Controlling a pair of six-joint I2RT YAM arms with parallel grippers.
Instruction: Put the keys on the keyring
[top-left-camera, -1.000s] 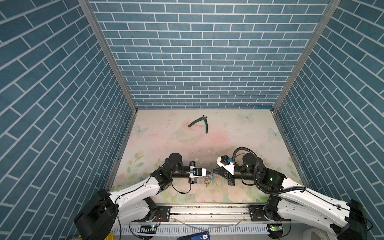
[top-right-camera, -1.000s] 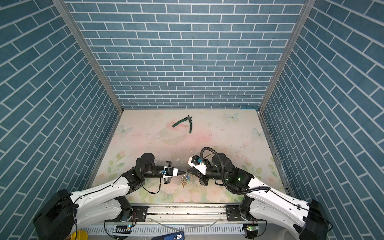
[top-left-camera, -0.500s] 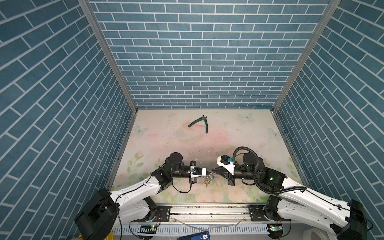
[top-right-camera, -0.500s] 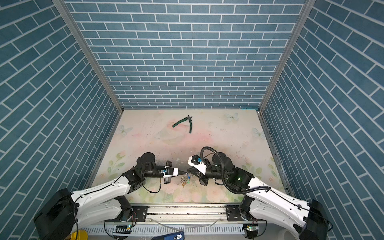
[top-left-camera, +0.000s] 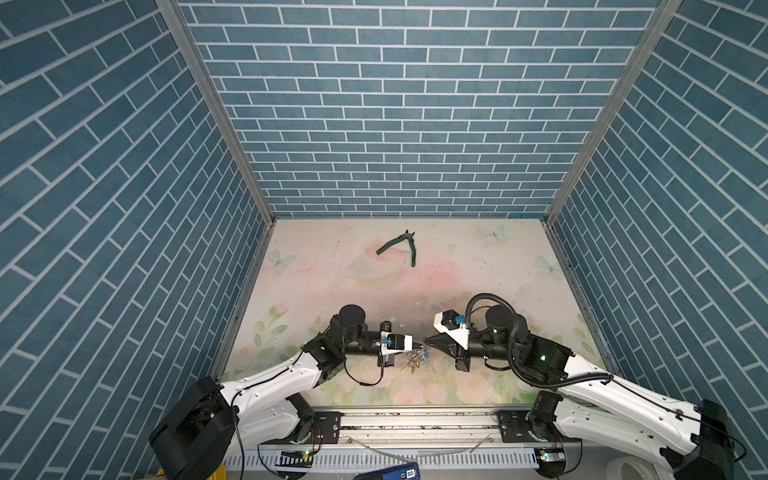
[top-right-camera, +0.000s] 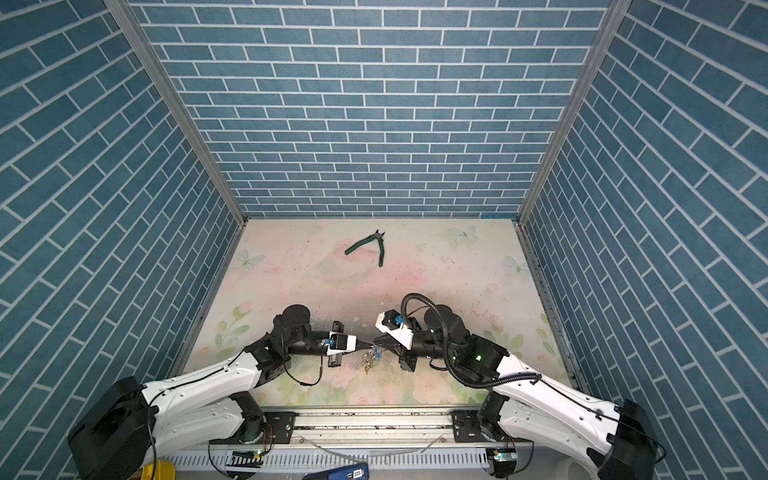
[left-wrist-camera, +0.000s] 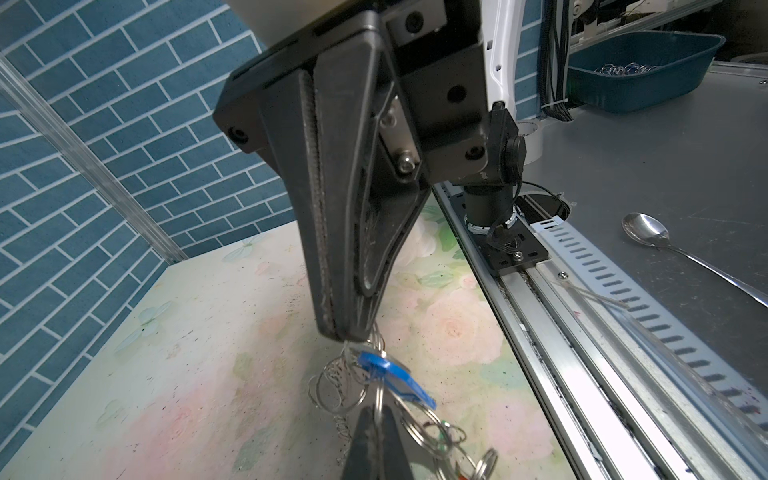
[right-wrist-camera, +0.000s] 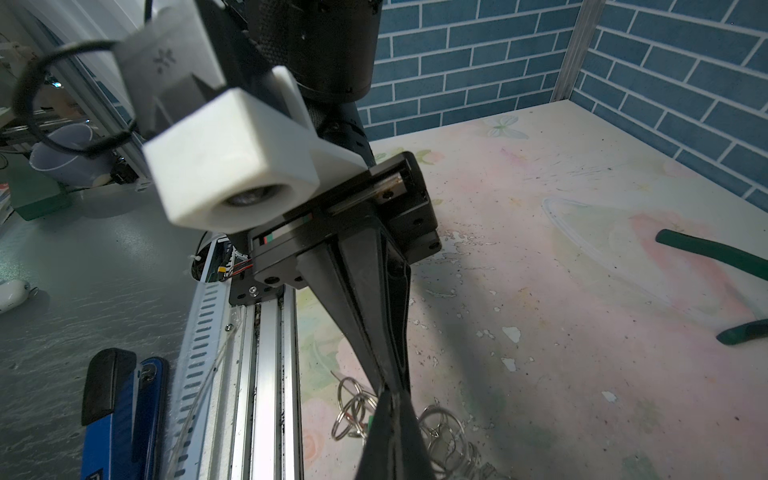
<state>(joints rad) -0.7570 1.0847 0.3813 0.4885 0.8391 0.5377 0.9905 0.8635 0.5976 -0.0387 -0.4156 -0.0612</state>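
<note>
1. Your keys (left-wrist-camera: 390, 376) hang off the table (top-left-camera: 478, 270) near its front middle. The blue tag sits among the keyring (left-wrist-camera: 340, 386), which shows here as a loose tangle of silvery rings.
2. Your left gripper (left-wrist-camera: 376, 409) is pressed together with a ring wire running into its tips. Your right gripper (left-wrist-camera: 345, 330) is also pressed together, its tip touching the tangle just above the tag. You cannot tell what it pinches.
3. The two tips nearly meet nose to nose.
4. The front rail (top-left-camera: 415, 419) lies near the tangle, so you have little room there.
5. Toward the back, bare table opens out. The pliers (top-left-camera: 390, 245) lie well apart, near the rear wall.
6. Both side walls stand well apart.
</note>
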